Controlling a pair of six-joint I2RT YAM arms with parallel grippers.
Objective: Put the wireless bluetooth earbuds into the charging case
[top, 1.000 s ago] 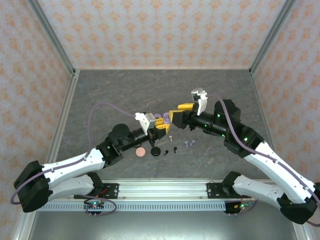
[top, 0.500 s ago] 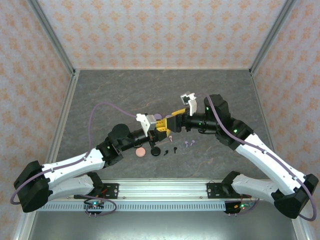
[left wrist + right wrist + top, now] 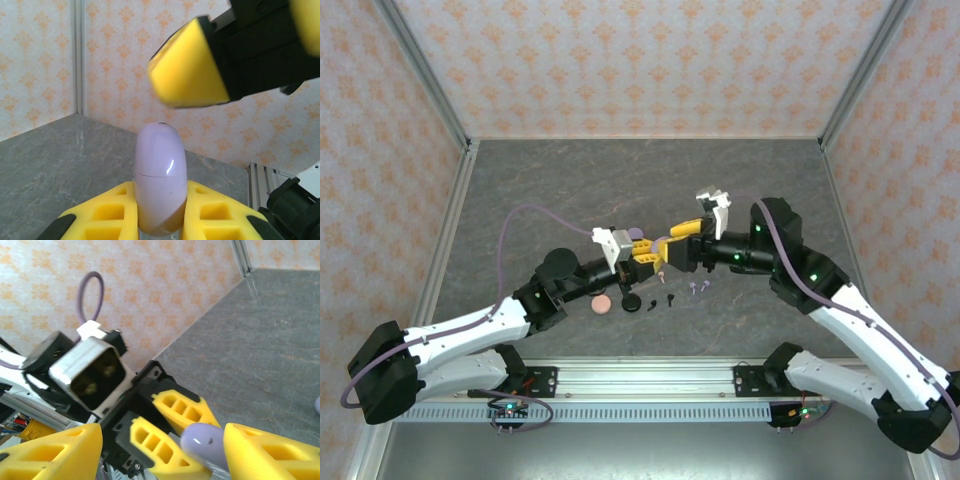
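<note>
My left arm is reaching in from the left over the gray tabletop (image 3: 570,180). A pink round case (image 3: 603,303) is lying flat just by it, and a black round case (image 3: 632,302) is sitting right next to that one.

My left hand (image 3: 642,252) is holding the lavender case (image 3: 160,170) up off the tabletop. Its yellow fingers (image 3: 105,212) are pinching the case low down on both sides. The case is standing up tall, and a thin line is running across its middle.

Below the two hands, the earbuds are lying loose on the tabletop. Two black earbuds (image 3: 660,299) are resting beside the black round case. One pink earbud (image 3: 662,272) is lying a little farther back, close under the hands.

My right hand (image 3: 666,246) is meeting the left hand in the middle. Its fingers (image 3: 270,452) are standing wide apart, with the lavender case between them and close to one finger. I cannot tell if that finger is touching it.

Two lavender earbuds (image 3: 698,286) are lying to the right, near the right hand.
</note>
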